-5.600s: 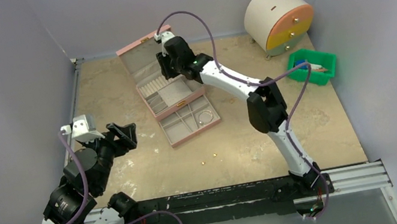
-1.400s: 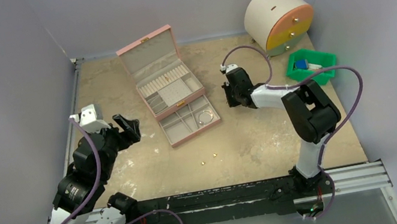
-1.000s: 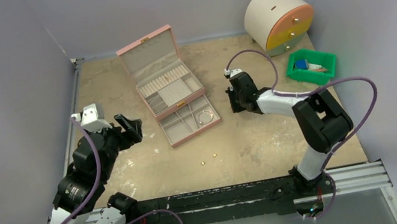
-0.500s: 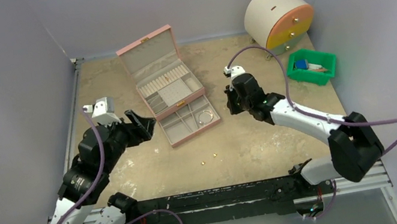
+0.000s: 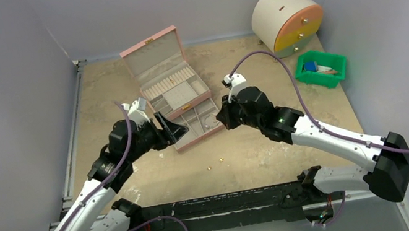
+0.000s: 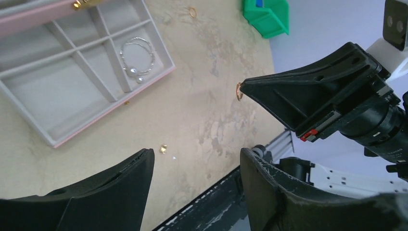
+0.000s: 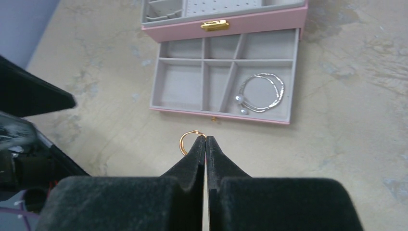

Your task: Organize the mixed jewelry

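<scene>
The pink jewelry box [image 5: 161,66] stands open with its drawer [image 5: 183,135] pulled out. A silvery wire bracelet [image 5: 211,120] lies in the drawer's right compartment, also in the left wrist view [image 6: 137,60] and the right wrist view [image 7: 262,94]. My right gripper [image 7: 206,139] is shut on a small gold ring [image 7: 187,143] and hovers above the table at the drawer's right end [image 5: 221,119]. My left gripper [image 5: 176,131] is open and empty at the drawer's left end. A second gold ring [image 6: 192,12] lies on the table. Gold studs [image 5: 209,168] [image 5: 221,161] lie in front of the drawer.
A green bin [image 5: 322,69] with blue items sits at the right. A round beige drum [image 5: 287,18] with an orange and yellow face stands at the back right. Grey walls enclose the table; a black rail [image 5: 229,202] runs along its near edge.
My right gripper has swung left from beside the box to the drawer's right end. My left gripper has moved right, up to the drawer's left end.
</scene>
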Robot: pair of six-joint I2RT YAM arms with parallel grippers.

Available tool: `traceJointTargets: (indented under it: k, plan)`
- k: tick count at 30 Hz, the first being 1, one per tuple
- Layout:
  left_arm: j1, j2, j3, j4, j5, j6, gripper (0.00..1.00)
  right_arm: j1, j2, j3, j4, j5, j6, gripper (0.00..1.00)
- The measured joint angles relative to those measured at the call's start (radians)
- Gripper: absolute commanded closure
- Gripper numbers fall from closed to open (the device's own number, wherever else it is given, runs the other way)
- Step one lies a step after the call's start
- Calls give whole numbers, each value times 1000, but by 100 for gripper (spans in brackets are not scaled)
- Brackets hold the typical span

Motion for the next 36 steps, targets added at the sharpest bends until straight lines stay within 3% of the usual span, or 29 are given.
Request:
traceJointTargets:
  k: [15, 36]
  plan:
    - [0, 43, -137, 343, 172, -211, 52, 91, 10, 40, 64, -71, 88, 100]
    - [0, 45, -162, 426, 217, -260, 69, 137, 24, 86, 126, -112, 129, 100]
